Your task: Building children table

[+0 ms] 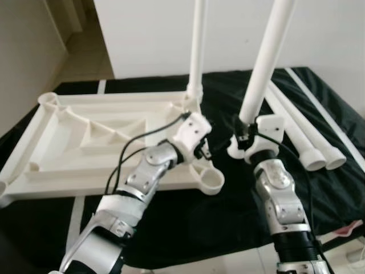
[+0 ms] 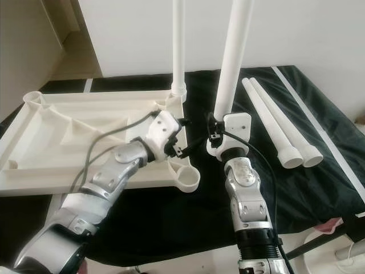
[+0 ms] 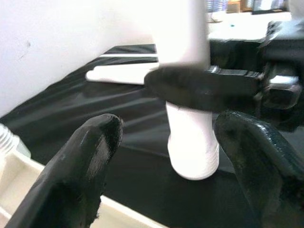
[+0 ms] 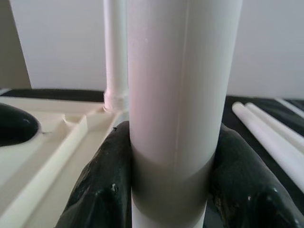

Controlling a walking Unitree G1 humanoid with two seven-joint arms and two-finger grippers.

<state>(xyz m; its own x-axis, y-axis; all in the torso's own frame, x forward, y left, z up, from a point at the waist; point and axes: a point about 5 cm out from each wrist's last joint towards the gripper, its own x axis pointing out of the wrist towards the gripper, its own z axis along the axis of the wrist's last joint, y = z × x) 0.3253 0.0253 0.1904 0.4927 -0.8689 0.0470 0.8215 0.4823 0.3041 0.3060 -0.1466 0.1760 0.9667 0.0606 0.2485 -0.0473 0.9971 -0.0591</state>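
Socket (image 1: 212, 181) vacant; right pincer (image 2: 215, 136) grips leg (image 2: 231, 68).

A home room — white wall (image 1: 319, 28), black cloth (image 1: 217, 205) spread on table.

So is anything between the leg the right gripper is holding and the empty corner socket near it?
The left gripper hovers, jaws open, between the upright white plastic table leg and the round empty corner socket, partly in the way.
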